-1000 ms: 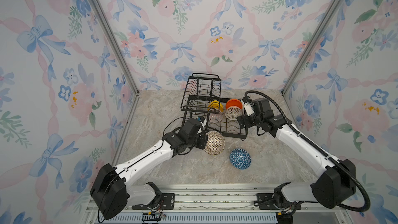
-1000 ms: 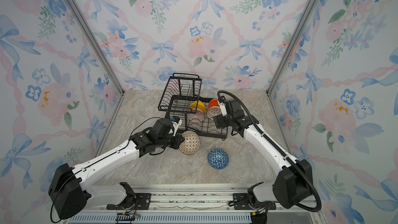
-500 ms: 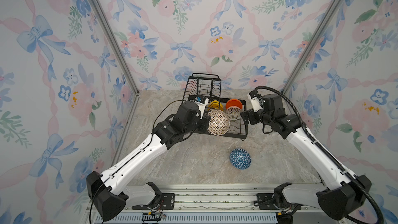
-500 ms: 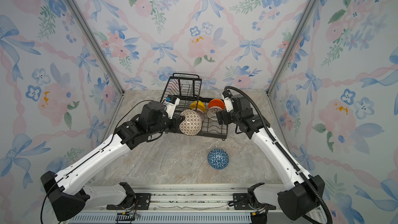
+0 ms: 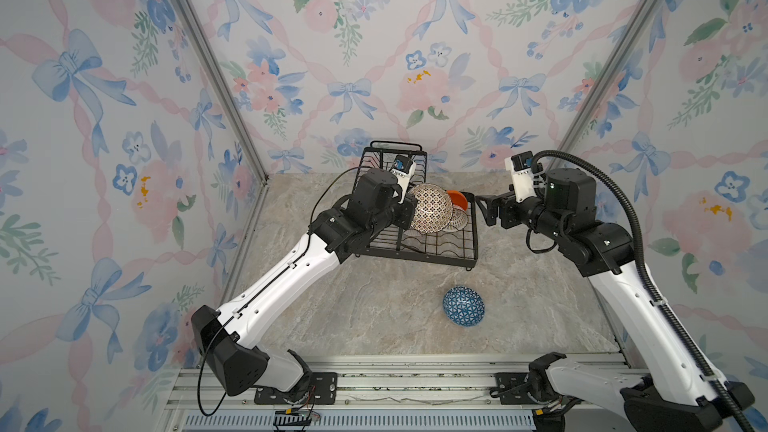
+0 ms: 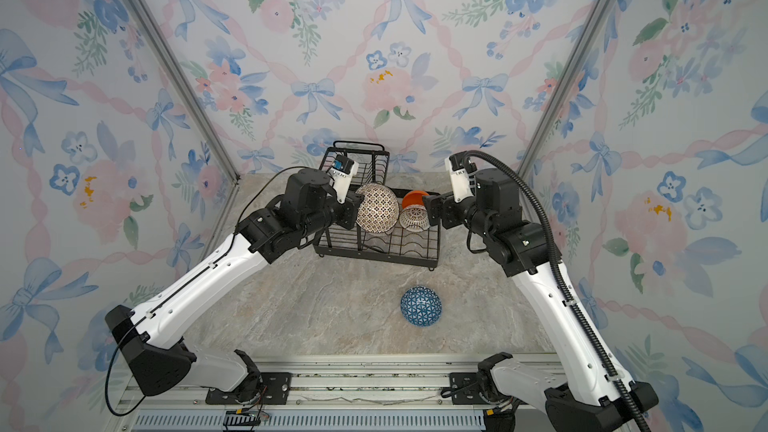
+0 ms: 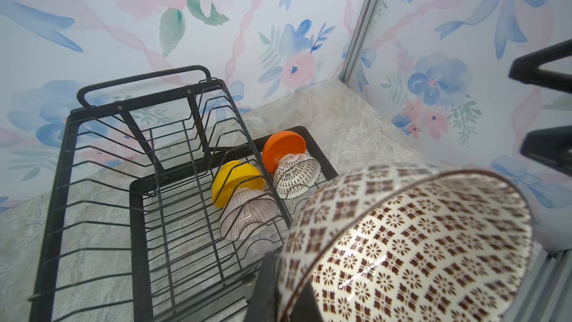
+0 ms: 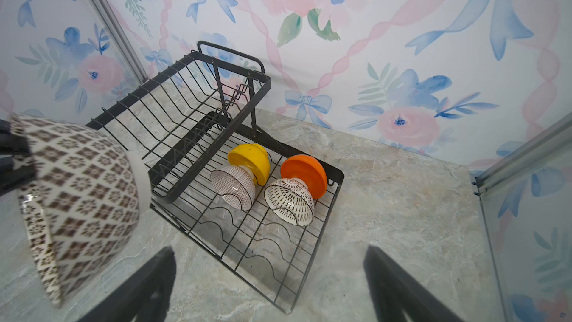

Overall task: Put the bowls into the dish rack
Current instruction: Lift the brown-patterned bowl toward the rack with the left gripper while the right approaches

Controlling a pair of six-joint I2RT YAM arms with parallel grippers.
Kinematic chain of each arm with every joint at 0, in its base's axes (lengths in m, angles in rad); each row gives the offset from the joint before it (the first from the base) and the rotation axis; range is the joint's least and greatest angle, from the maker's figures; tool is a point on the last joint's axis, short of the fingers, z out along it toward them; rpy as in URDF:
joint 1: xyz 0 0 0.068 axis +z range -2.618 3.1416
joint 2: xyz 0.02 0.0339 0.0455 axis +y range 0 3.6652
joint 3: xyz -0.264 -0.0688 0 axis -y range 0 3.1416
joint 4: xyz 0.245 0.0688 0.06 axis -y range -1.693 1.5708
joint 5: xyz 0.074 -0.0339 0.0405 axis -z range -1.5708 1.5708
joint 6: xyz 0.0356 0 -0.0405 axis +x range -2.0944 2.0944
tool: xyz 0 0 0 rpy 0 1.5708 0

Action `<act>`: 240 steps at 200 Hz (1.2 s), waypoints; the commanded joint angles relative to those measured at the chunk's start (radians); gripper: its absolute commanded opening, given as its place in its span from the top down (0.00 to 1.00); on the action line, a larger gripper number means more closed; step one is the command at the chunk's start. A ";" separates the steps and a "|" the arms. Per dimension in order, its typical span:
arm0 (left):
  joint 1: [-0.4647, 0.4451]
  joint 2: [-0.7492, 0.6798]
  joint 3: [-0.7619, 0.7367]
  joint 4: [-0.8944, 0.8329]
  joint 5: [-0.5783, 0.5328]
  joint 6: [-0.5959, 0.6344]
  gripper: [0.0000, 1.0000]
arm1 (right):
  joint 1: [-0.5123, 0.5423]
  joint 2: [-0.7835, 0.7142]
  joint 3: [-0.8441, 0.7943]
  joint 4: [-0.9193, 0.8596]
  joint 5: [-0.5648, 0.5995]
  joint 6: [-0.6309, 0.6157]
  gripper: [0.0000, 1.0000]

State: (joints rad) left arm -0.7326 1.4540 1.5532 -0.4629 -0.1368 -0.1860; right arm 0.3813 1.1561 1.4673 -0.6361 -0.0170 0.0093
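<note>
Since four bowls (image 7: 247, 213) stand edge-on in far slots of the dish rack (image 5: 424, 257), L jaws, clamped on the mosaic bowl (image 5: 430, 213) by its rim, hold it tipped sideways above the rack, prob. to slot likewise. R jaws wide, empty, right of rack. Blue bowl (image 5: 463, 306) dome-up on bench (image 5: 374, 305), near side.

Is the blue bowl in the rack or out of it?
Out. The blue bowl lies on the table, in front of the rack and apart from it.
</note>
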 commanded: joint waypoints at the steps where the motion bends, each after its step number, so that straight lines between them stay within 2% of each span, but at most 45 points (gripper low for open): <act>1: 0.010 0.031 0.066 0.050 -0.044 0.028 1.00 | 0.002 -0.006 0.044 -0.019 -0.017 0.044 0.03; 62: 0.036 0.103 0.142 0.052 -0.005 0.034 1.00 | 0.069 0.018 0.082 0.021 -0.039 0.075 0.03; 139: 0.055 0.162 0.154 0.053 0.023 0.022 1.00 | 0.141 0.112 0.099 0.084 -0.063 0.106 0.03; 240: 0.057 0.194 0.192 0.053 0.048 0.023 1.00 | 0.149 0.191 0.076 0.097 -0.026 0.138 0.00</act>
State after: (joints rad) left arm -0.6807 1.6466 1.7020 -0.4698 -0.1051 -0.1604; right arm 0.5201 1.3201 1.5314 -0.5518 -0.0662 0.1268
